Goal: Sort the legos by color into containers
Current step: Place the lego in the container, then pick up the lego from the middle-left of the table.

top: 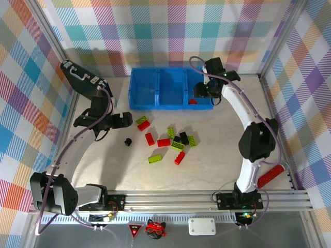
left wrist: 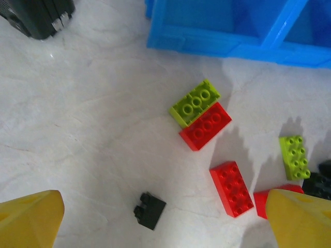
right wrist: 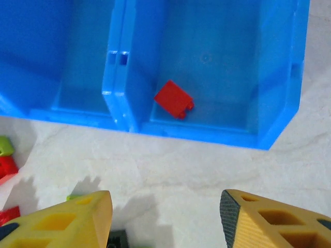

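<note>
Plaid walls ring a pale marbled bench (top: 207,173). At the left of the top view, the left tool (top: 122,120) hangs spread wide and empty. In its wrist view a small black brick (left wrist: 149,211) lies low between the yellow fingers (left wrist: 31,219), so I judge it the likely next pick. Right of it, a lime brick (left wrist: 196,102) and a red brick (left wrist: 206,125) lie touching side by side, their long axes running lower left to upper right. Farther right, the right tool (top: 200,92), only partly open and holding nothing, hovers at the right compartment of the blue tray (top: 155,107). A small red piece (right wrist: 174,98) lies there askew, which suggests that compartment is the red bin.
</note>
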You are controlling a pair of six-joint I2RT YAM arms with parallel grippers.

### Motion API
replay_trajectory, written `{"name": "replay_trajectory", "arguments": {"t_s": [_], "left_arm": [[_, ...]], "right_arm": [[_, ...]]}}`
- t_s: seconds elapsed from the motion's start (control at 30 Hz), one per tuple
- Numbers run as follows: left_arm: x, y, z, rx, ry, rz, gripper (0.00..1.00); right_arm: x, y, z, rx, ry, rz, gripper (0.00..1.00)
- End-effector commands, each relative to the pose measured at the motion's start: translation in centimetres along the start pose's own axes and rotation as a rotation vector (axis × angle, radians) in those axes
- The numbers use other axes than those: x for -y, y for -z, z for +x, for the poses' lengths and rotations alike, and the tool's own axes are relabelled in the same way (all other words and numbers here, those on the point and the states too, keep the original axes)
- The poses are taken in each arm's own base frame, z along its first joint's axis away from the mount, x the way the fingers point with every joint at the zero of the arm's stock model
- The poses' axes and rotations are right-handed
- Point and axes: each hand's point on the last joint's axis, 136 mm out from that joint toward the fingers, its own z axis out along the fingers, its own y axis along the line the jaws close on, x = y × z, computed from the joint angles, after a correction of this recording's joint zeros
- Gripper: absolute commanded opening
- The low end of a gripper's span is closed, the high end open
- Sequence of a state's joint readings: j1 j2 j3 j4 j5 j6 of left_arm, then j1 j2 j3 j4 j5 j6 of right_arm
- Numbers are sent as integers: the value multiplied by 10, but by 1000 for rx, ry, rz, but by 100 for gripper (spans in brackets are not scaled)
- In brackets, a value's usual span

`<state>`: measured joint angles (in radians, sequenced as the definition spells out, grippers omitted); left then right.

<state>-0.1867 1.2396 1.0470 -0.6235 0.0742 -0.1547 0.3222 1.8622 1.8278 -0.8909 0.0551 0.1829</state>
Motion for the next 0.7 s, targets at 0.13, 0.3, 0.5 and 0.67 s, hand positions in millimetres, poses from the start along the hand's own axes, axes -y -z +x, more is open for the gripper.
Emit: {"name": "replay_trajectory", "arguments": {"t_s": [0.13, 0.3, 0.5, 0.67], "left_arm": [[17, 21, 38, -64, 81, -84, 100], [40, 18, 68, -75, 151, -102, 100], [64, 13, 98, -64, 170, -175, 100], [84, 7, 121, -96, 159, -217, 100]], "right_arm": [[-6, 9, 39, -22, -20, -47, 59], [-5, 20, 55, -14, -23, -68, 59], [-5, 28, 68, -11, -20, -80, 59], [-7, 30, 74, -14, -15, -99, 60]]}}
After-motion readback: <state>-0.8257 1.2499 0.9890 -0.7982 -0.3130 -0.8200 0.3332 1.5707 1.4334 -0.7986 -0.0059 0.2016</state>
